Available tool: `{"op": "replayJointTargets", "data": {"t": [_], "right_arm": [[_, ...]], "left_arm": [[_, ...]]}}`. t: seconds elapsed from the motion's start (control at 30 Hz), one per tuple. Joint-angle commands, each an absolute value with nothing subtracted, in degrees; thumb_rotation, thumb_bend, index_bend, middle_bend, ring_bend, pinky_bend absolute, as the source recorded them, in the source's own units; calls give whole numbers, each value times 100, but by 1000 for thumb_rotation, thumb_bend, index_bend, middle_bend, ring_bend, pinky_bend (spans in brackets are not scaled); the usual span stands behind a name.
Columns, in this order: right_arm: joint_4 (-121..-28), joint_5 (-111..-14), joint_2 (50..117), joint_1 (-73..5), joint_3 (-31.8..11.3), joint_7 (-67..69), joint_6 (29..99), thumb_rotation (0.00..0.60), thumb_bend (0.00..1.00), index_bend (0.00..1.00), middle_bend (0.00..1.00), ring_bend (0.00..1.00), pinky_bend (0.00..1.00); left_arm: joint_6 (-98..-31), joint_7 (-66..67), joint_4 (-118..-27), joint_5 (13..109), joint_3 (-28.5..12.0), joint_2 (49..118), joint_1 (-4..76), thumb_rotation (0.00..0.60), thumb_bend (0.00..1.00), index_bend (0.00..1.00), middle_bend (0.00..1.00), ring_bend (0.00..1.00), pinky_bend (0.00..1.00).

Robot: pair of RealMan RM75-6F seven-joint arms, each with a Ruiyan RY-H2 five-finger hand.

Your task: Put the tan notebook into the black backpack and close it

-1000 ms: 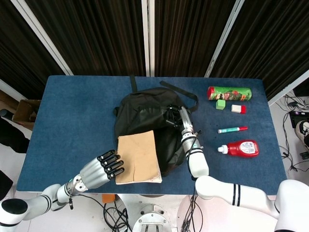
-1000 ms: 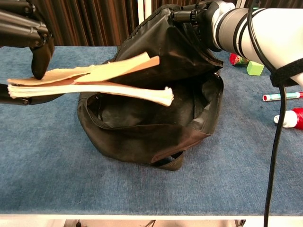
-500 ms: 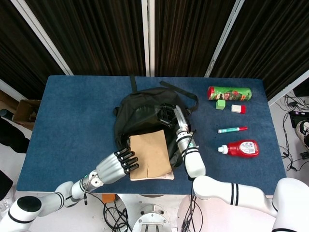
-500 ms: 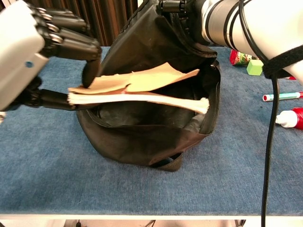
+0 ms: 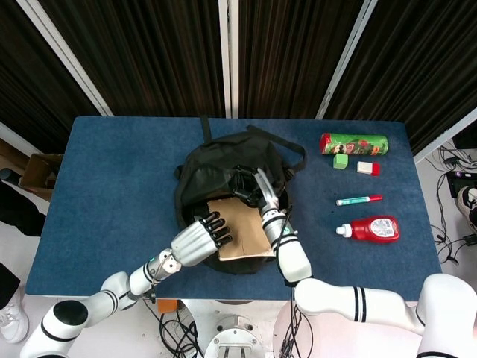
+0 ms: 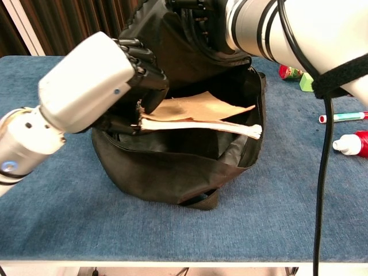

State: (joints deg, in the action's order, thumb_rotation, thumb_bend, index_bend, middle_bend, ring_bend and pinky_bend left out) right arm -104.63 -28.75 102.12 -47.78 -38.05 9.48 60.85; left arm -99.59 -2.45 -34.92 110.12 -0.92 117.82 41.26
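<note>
Left hand [image 6: 95,80]: tan notebook [image 5: 240,227] was gripped at its edge, over black backpack [image 6: 167,167] mouth.
Right hand [image 5: 250,184]: backpack's upper flap was held up.

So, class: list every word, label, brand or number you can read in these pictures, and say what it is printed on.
Nothing can be quoted with confidence.
Green snack can: printed label, too blurred to read.
Red sauce bottle: white label, too small to read.
Marker pen: no legible text.
Tan notebook: plain cover.
Black backpack: no visible label.
</note>
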Motion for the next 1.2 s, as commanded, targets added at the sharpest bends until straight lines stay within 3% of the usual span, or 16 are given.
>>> {"op": "replayJointTargets", "data": {"t": [0.03, 0.6, 0.9, 1.0, 1.13, 1.2], "right_arm": [[-10506, -2892, 10217, -4788, -3776, 959, 6084, 600, 653, 788, 666, 507, 236], [-10747, -2983, 10108, -4719, -3729, 1048, 6224, 600, 654, 788, 666, 507, 236], [-10765, -3005, 10106, -4690, -3618, 1048, 6272, 600, 653, 787, 666, 507, 236], [-10747, -3027, 10110, -4691, -3609, 1039, 6300, 600, 653, 787, 665, 507, 236], [-10693, -3039, 10114, -4695, -3596, 1032, 6302, 600, 653, 786, 664, 507, 236], [-10634, -3056, 10123, -4695, -3585, 1041, 6289, 600, 653, 785, 663, 506, 236]], "left_arm": [[-9639, -389, -3144, 10706, -267, 12047, 4263, 600, 369, 746, 706, 574, 492], [-8339, -8, -2299, 10069, -252, 12534, 4539, 600, 371, 726, 698, 573, 494], [-7341, 113, -2780, 9384, -672, 12445, 4777, 600, 368, 721, 696, 573, 486], [-7034, 384, -2997, 9117, -839, 12371, 4795, 600, 292, 642, 639, 554, 474], [-6865, 698, -3659, 8793, -971, 12112, 4588, 600, 74, 388, 441, 432, 453], [-7044, 822, -4069, 8751, -957, 11900, 4410, 600, 41, 338, 396, 406, 452]]}}
